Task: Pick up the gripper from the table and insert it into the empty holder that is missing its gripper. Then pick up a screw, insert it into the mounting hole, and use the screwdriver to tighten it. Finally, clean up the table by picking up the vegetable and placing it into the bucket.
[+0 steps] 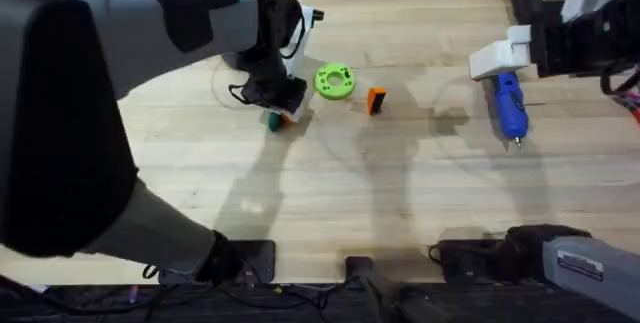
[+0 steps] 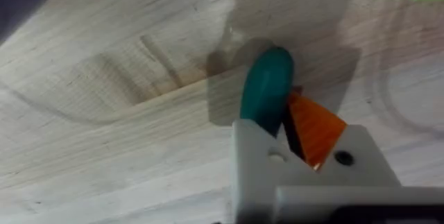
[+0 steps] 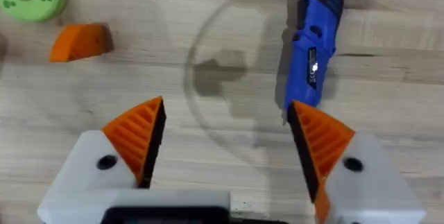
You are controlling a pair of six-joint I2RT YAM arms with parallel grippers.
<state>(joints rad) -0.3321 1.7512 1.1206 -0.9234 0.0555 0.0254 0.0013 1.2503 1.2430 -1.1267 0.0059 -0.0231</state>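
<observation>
We are wearing grey and black shells on our left arm (image 1: 90, 73), with black cables looping near its wrist. Our right claw (image 3: 225, 137) is showing white wedge mounts with dark screw holes and orange ribbed pads (image 3: 135, 130) with black backing.

The table between the orange gripper and the screwdriver is bare wood, so a gripper could pass freely there. The green ring (image 1: 334, 81) and the gripper (image 1: 376, 100) lie close together, with only a narrow gap between them. The left arm (image 1: 150, 33) stands over the vegetable (image 2: 267, 89). The screwdriver (image 1: 509, 106) lies well apart on the right, beside the right gripper (image 3: 225, 137), whose fingers stand wide apart.
</observation>
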